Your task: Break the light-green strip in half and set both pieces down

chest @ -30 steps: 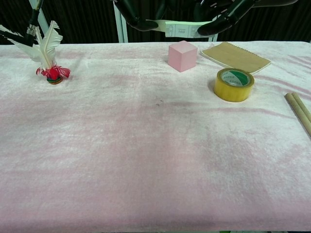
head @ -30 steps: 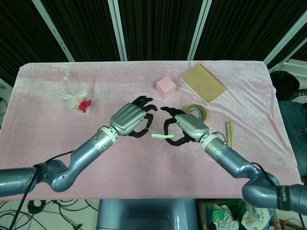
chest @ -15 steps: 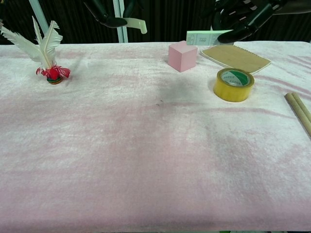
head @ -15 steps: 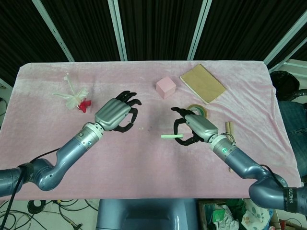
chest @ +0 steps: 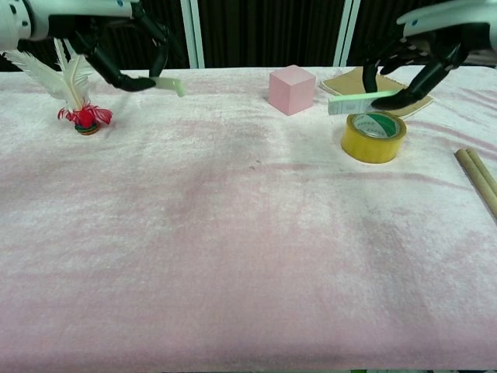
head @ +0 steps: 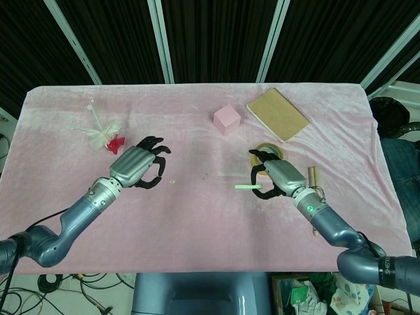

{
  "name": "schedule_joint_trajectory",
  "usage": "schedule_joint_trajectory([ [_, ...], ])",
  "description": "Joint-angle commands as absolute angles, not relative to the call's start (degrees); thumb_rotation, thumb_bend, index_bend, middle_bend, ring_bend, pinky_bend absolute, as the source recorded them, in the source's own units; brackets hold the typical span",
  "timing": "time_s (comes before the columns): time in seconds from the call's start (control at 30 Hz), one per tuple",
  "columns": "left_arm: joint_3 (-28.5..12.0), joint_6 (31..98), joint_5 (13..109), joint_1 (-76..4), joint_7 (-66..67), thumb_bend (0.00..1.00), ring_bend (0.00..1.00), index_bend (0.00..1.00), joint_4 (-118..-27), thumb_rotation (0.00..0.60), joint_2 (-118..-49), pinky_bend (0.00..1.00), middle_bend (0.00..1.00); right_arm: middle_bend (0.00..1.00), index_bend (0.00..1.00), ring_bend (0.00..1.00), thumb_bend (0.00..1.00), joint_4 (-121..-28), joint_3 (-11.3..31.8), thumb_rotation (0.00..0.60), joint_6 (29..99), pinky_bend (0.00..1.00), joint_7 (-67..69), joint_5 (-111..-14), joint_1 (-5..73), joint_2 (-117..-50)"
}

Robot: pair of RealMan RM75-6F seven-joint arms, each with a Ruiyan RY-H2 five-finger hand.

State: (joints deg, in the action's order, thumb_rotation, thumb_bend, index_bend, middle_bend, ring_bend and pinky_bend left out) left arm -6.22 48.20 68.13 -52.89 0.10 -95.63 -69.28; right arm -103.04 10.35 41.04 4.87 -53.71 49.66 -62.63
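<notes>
A: Far left we've got a feather toy (chest: 75, 97) standing on the pink bench (chest: 233, 256). Left hand (head: 136, 168) just right of it?

B: Yes, above the bench, fingers curled, pinching a short strip piece (chest: 168, 84) that sticks out to the right. We only see that piece clearly in the chest view; the head view hides it under the hand.

A: Touching the cloth?

B: No; it's held well above.

A: Middle: pink cube (head: 227, 119) near the far edge, apart from both hands.

B: Right of that, the right hand (head: 276, 179) grasps a longer strip piece (head: 248, 187), held level, pointing toward the middle. In the chest view that piece hangs above the tape roll (chest: 373, 135).

A: So the strip is in two parts, one per hand, well apart.

B: Right. A notebook (head: 277, 113) lies behind the roll, near the far edge.

A: Far right, two wooden sticks (chest: 480, 180) side by side near the bench edge, just beside the right wrist in the head view.
</notes>
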Motion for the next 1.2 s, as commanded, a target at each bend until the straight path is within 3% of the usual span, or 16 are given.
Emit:
schedule_joint_trajectory([
  [0.03,-4.3,48.9,72.2,-51.2,-3.1,0.51,0.00,0.65,-91.2,0.600,-73.6,0.00,0.20,0.00,0.78,0.00,0.56,-99.6,8.5,0.600,42.4,0.05,2.1,-50.9,49.9,-67.7],
  [0.53,-1.5,47.8,76.7,-50.1,-3.1,0.50,0.00,0.64,-79.0,0.600,-86.5,0.00,0.18,0.00,0.78,0.00,0.55,-90.9,6.9,0.600,48.3,0.05,-1.4,-50.7,48.6,-83.7],
  [0.8,-2.2,47.4,75.6,-50.0,-0.8,0.49,0.00,0.58,-76.0,0.600,-89.5,0.00,0.18,0.00,0.70,0.00,0.50,-88.0,6.6,0.600,48.4,0.05,-3.3,-50.1,48.2,-86.8],
  [0.93,-2.1,45.6,74.2,-50.2,0.8,0.44,0.00,0.46,-76.0,0.600,-89.4,0.00,0.17,0.00,0.52,0.00,0.38,-87.9,6.3,0.600,47.8,0.05,-4.3,-48.9,48.2,-87.4],
  [1.03,-2.2,43.6,72.3,-50.6,3.1,0.28,0.00,0.28,-76.8,0.600,-88.6,0.00,0.14,0.00,0.32,0.00,0.23,-88.6,6.1,0.600,46.7,0.05,-5.8,-47.7,48.6,-87.2],
  [1.13,-2.7,42.9,70.0,-50.8,5.5,0.16,0.00,0.14,-78.2,0.600,-87.8,0.00,0.10,0.00,0.14,0.00,0.16,-89.2,6.1,0.600,46.4,0.05,-7.8,-46.2,49.2,-86.5],
  [1.2,-3.4,43.0,68.5,-50.7,6.4,0.14,0.00,0.11,-79.2,0.600,-87.5,0.00,0.09,0.00,0.07,0.00,0.14,-89.8,6.4,0.600,46.5,0.05,-8.2,-45.3,49.2,-86.2],
])
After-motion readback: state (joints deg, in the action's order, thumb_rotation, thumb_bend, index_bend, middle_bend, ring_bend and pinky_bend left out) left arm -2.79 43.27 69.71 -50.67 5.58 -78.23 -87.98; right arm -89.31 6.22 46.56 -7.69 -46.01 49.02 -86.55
